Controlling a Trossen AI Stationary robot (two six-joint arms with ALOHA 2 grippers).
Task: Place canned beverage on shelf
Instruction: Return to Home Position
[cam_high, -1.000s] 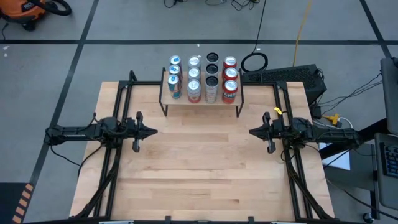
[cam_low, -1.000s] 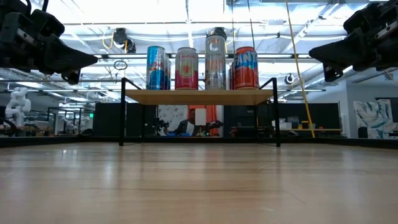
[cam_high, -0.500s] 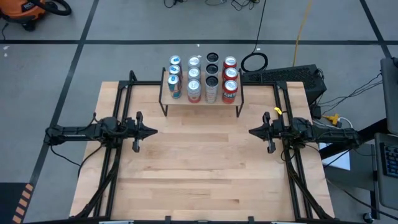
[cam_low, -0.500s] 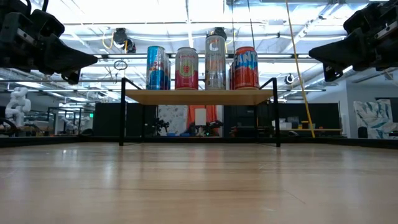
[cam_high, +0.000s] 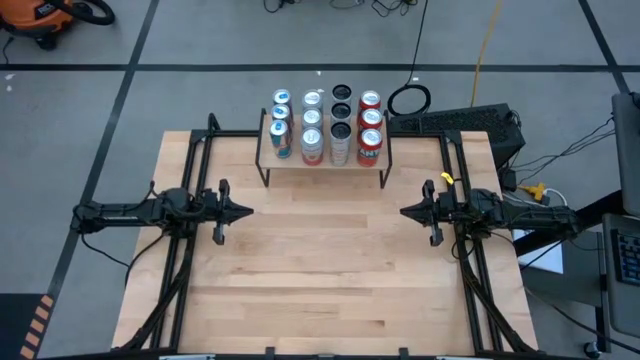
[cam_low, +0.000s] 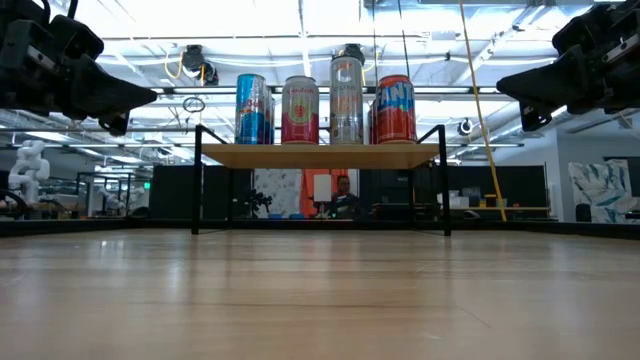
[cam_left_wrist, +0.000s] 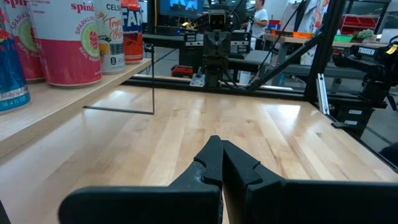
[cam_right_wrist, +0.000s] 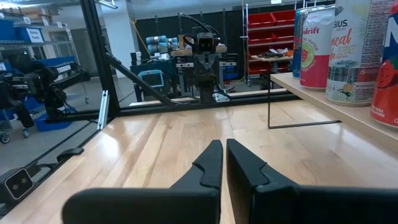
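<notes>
Cans (cam_high: 325, 125) are lined up on the shelf (cam_high: 322, 164) at the table (cam_high: 320, 280) far edge; left gripper (cam_high: 247, 211) & right gripper (cam_high: 404, 211) are clenched on nothing, parked well apart from it; home pose should be settled level, w/o drift toward cans.

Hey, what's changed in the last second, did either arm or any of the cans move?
Nothing on the table moved. The one change is in the room behind it: a person seen below the shelf in the low view has moved to the right. The left gripper and the right gripper stay shut and empty at the table's sides, and the cans stand on the shelf as before.
</notes>
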